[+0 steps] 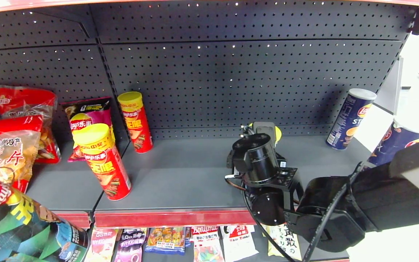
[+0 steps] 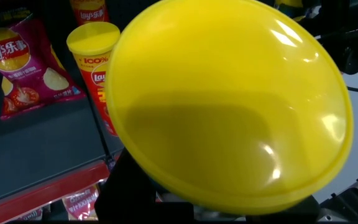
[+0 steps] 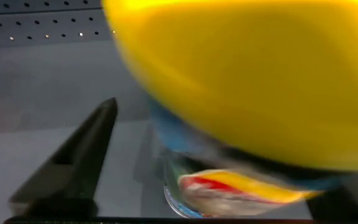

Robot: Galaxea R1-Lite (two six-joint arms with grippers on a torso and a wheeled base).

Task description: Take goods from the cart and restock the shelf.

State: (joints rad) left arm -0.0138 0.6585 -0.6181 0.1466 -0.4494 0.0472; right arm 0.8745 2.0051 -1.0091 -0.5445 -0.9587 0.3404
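- Chip can, blue can point(image 3: 185, 146) with yellow lid point(image 1: 277, 133), sits at the right pincer point(image 1: 267, 131) over the middle of the shelf point(image 1: 180, 178), near the back pegboard point(image 1: 231, 72).
- Right pincer spread: one dark finger point(image 3: 73, 162) stands clear of the blue can's side, with bare shelf showing between them.
- Can't tell if the blue can touches the shelf; it is blurred in the right wrist view.
- Green-black can point(image 1: 16, 229) is low at the robot's left, in front of the shelf edge and off the shelf; its yellow top point(image 2: 229, 106) is right up against the left wrist camera.
- Left pincer: part open, most likely gripping that can.
- Two red cans upright on the shelf's left part, front one point(image 1: 104, 163), rear one point(image 1: 135, 122).
- Magenta bag point(image 1: 87, 116) behind the front one, red bags point(image 1: 13, 153) further left.
- Two dark blue cans point(image 1: 351, 118) point(image 1: 398, 142) at the right end.
- Snack packets point(image 1: 206, 242) on the tier below.
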